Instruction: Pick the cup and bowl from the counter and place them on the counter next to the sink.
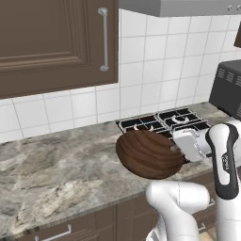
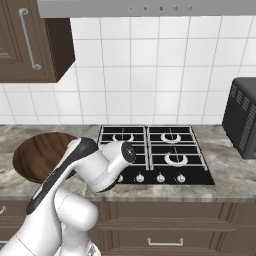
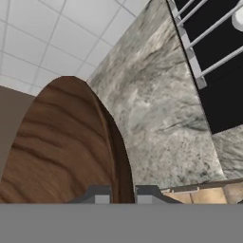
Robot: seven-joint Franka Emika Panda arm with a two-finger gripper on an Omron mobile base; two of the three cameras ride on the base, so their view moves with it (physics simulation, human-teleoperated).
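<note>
Wooden bowl (image 3: 61,147) rim between fingertips (image 3: 97,195)

My arm rises from the base, bends at a bulky white elbow and reaches forward and to my left, the forearm with its dark stripe slanting up toward the hand. My wrist is turned so that the hand lies roughly level, pointing left. My gripper (image 3: 123,193) has its jaws drawn close together, pinched on the rim of the bowl (image 1: 149,154) (the one thing I hold), one fingertip (image 3: 98,194) on each side of the rim, and the bowl hangs tilted from my grip.
</note>
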